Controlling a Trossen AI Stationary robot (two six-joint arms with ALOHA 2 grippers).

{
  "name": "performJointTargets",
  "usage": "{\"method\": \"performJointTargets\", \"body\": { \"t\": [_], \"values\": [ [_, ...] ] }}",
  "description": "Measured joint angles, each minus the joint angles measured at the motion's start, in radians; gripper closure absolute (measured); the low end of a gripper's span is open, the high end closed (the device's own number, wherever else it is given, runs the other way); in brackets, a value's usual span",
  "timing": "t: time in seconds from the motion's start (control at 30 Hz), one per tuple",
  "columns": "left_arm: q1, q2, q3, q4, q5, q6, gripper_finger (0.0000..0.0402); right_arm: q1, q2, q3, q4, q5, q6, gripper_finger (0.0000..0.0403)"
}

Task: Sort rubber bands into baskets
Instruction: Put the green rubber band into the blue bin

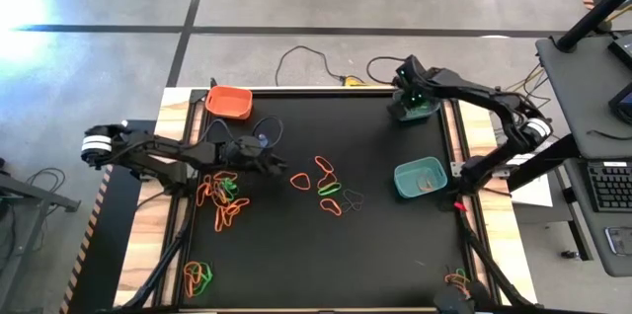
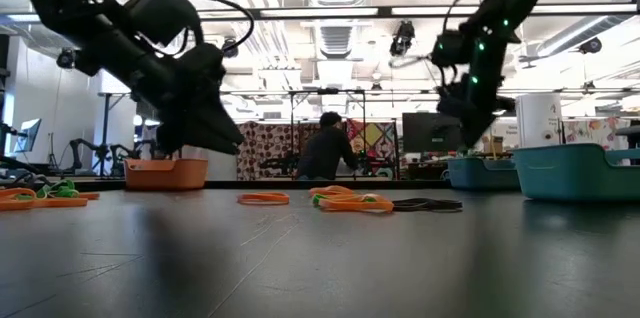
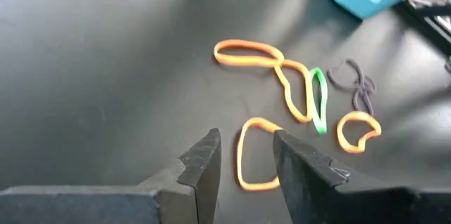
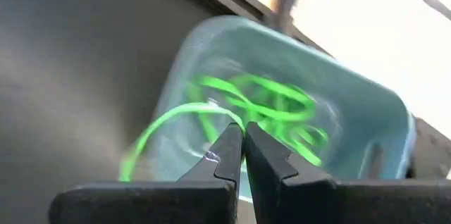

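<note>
My right gripper (image 1: pixel 410 97) hangs over the blue basket (image 1: pixel 415 112) at the far right of the mat, shut on a green rubber band (image 4: pixel 162 122). Several green bands (image 4: pixel 275 111) lie inside that basket (image 4: pixel 352 111). My left gripper (image 1: pixel 279 166) is open and empty above the mat at its left-middle, with its fingers on either side of an orange band (image 3: pixel 257 155) that lies flat below them. More orange, green and dark bands (image 1: pixel 326 188) lie flat mid-mat. The teal basket (image 1: pixel 421 178) stands at the right and the orange basket (image 1: pixel 228 102) at the far left. My right gripper pinches a short stretch of the green band's loop (image 4: pixel 224 111) between its two fingertips. The fingers slant down toward the basket. The rest of the loop curves away from the fingertips, lifted over the basket's rim, slack.
A cluster of orange and green bands (image 1: pixel 222 200) lies left of my left gripper, and another small pile (image 1: pixel 197 276) lies near the mat's near left corner. A dark band (image 1: pixel 353 197) lies mid-mat. A person (image 2: pixel 325 148) stands in the room beyond the table.
</note>
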Motion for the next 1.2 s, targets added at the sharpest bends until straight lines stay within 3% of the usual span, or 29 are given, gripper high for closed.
{"method": "performJointTargets", "body": {
  "t": [0.2,0.33,0.57,0.7,0.83,1.0,1.1,1.2],
  "values": [
    [0.025,0.016,0.055,-0.018,0.01,0.013,0.0287,-0.061,0.042,-0.021,0.052,0.048,0.07,0.0392],
    [0.039,0.016,0.107,-0.12,0.012,0.065,0.0287,-0.092,0.064,-0.021,0.091,0.104,0.102,0.0392],
    [0.06,0.015,0.199,-0.281,-0.031,0.153,0.0288,-0.105,0.118,-0.022,0.104,0.043,0.126,0.0392],
    [0.059,0.013,0.233,-0.296,-0.031,0.165,0.0288,-0.106,0.146,-0.024,0.091,0.139,0.172,0.039],
    [0.059,0.013,0.261,-0.314,-0.026,0.188,0.0288,-0.102,0.142,-0.024,0.094,0.141,0.131,0.0362],
    [0.051,-0.001,0.309,-0.393,-0.027,0.23,0.0288,-0.091,0.085,-0.024,0.095,0.138,0.128,0.0297],
    [0.036,-0.017,0.318,-0.376,-0.026,0.251,0.0288,-0.049,0.025,-0.035,0.119,0.06,0.097,0.0264],
    [0.022,-0.023,0.318,-0.37,-0.026,0.252,0.0288,0.037,-0.059,-0.075,0.205,-0.111,0.066,0.0242]
  ]
}}
